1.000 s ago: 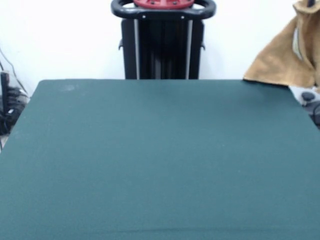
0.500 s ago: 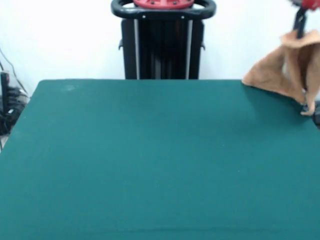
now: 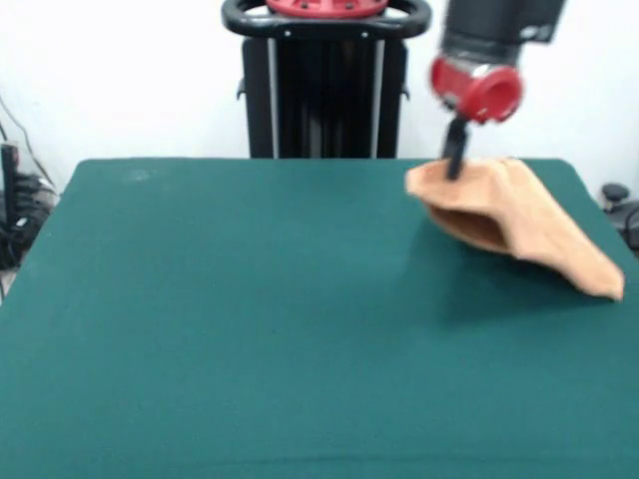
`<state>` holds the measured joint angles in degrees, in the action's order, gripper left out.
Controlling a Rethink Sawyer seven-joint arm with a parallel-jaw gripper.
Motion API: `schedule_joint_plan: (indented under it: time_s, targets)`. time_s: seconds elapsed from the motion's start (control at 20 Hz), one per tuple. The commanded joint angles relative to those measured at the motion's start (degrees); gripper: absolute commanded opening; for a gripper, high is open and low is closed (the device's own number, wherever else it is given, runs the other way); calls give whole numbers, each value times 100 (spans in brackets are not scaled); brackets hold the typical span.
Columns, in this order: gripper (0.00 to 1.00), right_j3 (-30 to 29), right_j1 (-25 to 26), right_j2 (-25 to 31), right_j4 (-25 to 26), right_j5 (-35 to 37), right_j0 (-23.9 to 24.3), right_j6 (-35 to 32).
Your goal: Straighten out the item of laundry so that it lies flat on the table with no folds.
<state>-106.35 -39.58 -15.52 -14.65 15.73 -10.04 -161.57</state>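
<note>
The tan terry towel hangs bunched and folded from my gripper over the right far part of the dark green table. The gripper is shut on the towel's upper left edge. The towel trails down to the right, and its low corner reaches near the table's right edge. Most of it looks lifted off the cloth; whether the low corner touches I cannot tell. The red and black arm comes down from above right of centre.
The robot's black pedestal stands behind the table's far edge. Cables and dark gear lie off the table's left side. A dark object sits off the right edge.
The gripper has carried the towel from off the table's far right corner leftward and inward over the table. The arm's red wrist now shows in full.
</note>
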Motion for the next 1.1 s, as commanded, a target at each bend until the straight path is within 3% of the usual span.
schedule_joint_plan:
  time_s: [0.05, 0.4, 0.7, 0.85, 1.1]
  targets:
    - [0, 1142, 208, 1131, 1018, 510, 704, 1624]
    - [0, 1416, 341, 1362, 1655, 660, 855, 1258]
    - [0, 1943, 441, 1037, 2420, 1258, 868, 1477]
    - [0, 2056, 183, 1072, 2731, 1756, 1137, 1868]
    - [0, 1628, -398, 1204, 3099, 2099, 1649, 2137]
